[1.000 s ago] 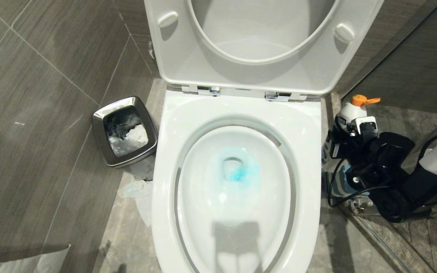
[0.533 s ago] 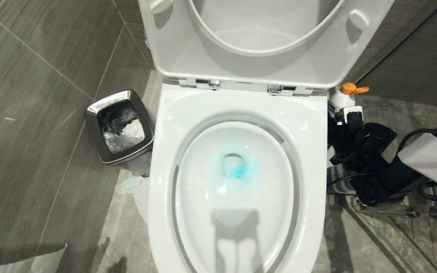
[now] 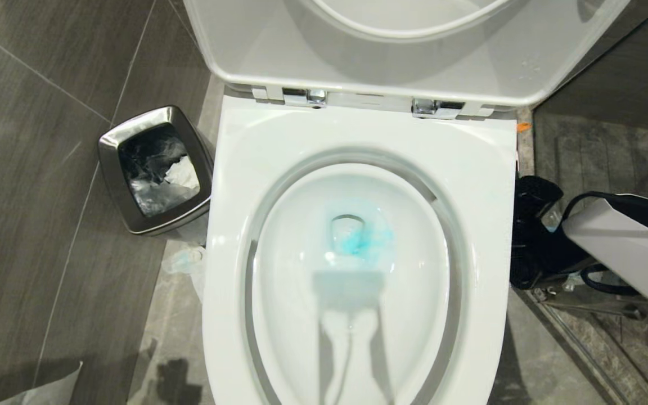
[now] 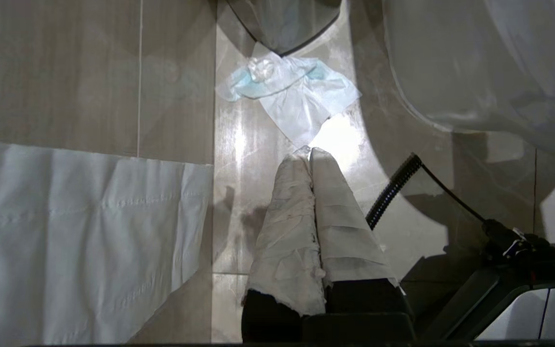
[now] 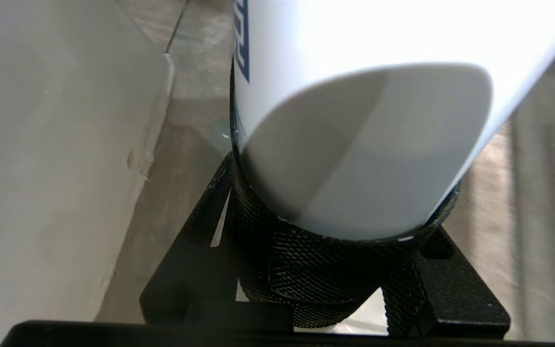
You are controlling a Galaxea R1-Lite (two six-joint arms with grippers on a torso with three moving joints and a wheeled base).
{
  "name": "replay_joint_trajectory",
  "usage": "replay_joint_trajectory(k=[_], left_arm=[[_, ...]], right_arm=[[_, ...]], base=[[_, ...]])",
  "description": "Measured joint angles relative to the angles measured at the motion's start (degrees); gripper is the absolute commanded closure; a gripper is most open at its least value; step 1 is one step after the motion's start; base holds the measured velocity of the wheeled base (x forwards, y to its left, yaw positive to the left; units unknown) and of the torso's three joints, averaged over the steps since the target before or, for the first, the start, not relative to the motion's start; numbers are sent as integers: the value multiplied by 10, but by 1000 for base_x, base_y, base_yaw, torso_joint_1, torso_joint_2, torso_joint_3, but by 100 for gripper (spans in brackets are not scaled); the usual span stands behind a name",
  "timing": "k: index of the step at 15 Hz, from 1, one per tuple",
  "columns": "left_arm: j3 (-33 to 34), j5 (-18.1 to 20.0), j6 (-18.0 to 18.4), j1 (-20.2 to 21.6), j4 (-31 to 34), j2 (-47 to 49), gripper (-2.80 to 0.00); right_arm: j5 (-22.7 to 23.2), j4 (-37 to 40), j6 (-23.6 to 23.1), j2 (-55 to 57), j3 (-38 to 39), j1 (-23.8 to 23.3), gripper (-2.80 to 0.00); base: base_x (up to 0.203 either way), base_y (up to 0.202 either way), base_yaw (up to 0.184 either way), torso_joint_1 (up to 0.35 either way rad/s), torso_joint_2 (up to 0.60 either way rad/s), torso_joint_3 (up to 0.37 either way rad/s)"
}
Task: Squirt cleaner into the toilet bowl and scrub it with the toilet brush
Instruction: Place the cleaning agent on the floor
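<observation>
The white toilet bowl (image 3: 358, 135) fills the head view, seat and lid raised. Teal-blue cleaner (image 3: 360, 242) tints the water around the drain. Low on the floor, right of the bowl, my right gripper (image 3: 532, 225) is shut on the white cleaner bottle (image 5: 354, 72), whose base sits between the black ridged fingers (image 5: 239, 202). From the head, only an orange speck of its cap (image 3: 522, 127) shows past the rim. My left gripper (image 4: 309, 152) hangs shut and empty above the floor, its fingers wrapped in white tape. The toilet brush is out of view.
A steel waste bin (image 3: 111, 152) stands left of the bowl, with crumpled tissue (image 3: 186, 261) on the floor beside it. A white paper sheet (image 4: 65, 231) lies on the tiles near my left gripper. The bowl's outer wall (image 5: 41, 144) runs close along the bottle.
The head camera has dipped closer to the bowl. My right gripper has moved level with the bottle beside the toilet, so the bottle is now almost hidden behind the rim. The left arm is still.
</observation>
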State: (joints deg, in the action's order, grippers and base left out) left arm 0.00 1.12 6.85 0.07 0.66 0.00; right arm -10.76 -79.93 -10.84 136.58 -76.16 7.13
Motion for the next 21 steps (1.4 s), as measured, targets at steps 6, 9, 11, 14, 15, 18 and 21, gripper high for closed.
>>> replay_joint_trajectory(k=[6,9,11,14,15,18,21], left_arm=[[0,0,1,0,0,0,0],[0,-1,-3,0,0,0,0],[0,-2,-4,0,0,0,0],[0,-2,-5,0,0,0,0],[0,-2,-5,0,0,0,0],[0,-3,-5,0,-1,0,0],[0,-3,-6,0,0,0,0]], right_arm=[[7,0,-30,13,-88,12,0],[8,7,-49,14,-147,24,0],[7,19,-56,14,-181,30,0],[6,42,-56,17,-223,36,0],[5,42,-56,19,-229,37,0],[4,39,-55,27,-234,39,0],[1,36,-54,34,-234,39,0]], base=[[0,0,0,5,3,-187],[0,0,0,3,2,-43],[0,0,0,0,0,0],[0,0,0,0,0,0],[0,0,0,0,0,0],[0,0,0,0,0,0],[0,0,0,0,0,0]])
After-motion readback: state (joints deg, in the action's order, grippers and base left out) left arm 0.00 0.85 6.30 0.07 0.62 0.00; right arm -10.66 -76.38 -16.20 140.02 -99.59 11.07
